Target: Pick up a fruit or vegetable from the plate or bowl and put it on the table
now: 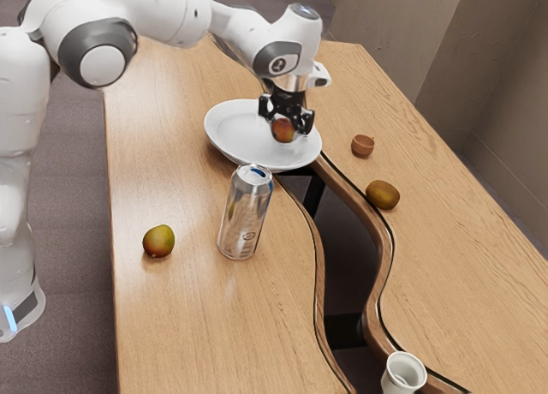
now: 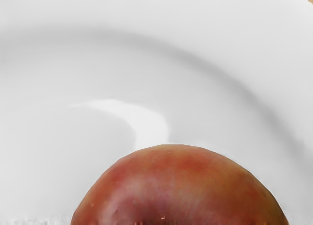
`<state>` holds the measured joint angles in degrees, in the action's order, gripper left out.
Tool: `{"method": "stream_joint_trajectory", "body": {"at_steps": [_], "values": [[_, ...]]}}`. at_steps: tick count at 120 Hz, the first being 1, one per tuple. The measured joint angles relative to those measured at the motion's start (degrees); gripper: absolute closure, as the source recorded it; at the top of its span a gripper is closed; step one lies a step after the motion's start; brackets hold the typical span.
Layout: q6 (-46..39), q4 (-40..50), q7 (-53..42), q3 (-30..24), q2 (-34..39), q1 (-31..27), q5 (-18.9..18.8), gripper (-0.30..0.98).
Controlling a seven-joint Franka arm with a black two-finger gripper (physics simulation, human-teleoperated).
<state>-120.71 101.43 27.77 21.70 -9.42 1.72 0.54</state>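
Gripper (image 1: pixel 286 123) is down at the white plate (image 1: pixel 233 135), toward the plate's exterior-view right side. Jaw state: can't tell whether they're clamped on the fruit or just around it. Target, a red-orange fruit (image 1: pixel 283 131), sits right at the gripper, within the plate's outline. Can't confirm contact with the plate. Wrist view: same fruit large and close to the hand, plate surface behind it, some glare on the plate.

Rest of the wood table (image 1: pixel 180 317): silver can (image 1: pixel 246 214) upright, near the plate. Green-and-red mango (image 1: pixel 158 241) further to the exterior view's left, apart from the can. Across the curved dark gap (image 1: pixel 349 265): small terracotta-colored cup (image 1: pixel 363 146) and a brownish-green oval fruit (image 1: pixel 383 194), near each other, not touching. White cup (image 1: pixel 403 374) at the exterior view's lower edge, well apart from both.
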Motion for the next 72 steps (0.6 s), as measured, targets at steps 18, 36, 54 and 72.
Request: {"method": "stream_joint_trajectory", "body": {"at_steps": [18,36,54,72], "values": [[-0.2,-1.8,1.0,-2.3,2.8,5.4,-0.6,0.35],[-0.3,-9.3,2.5,-9.0,-2.0,7.1,-1.5,0.32],[-0.5,-10.8,4.5,-10.5,-3.3,7.5,-1.3,0.16],[0.2,-9.3,9.3,-10.1,-0.2,8.1,2.2,0.06]]}}
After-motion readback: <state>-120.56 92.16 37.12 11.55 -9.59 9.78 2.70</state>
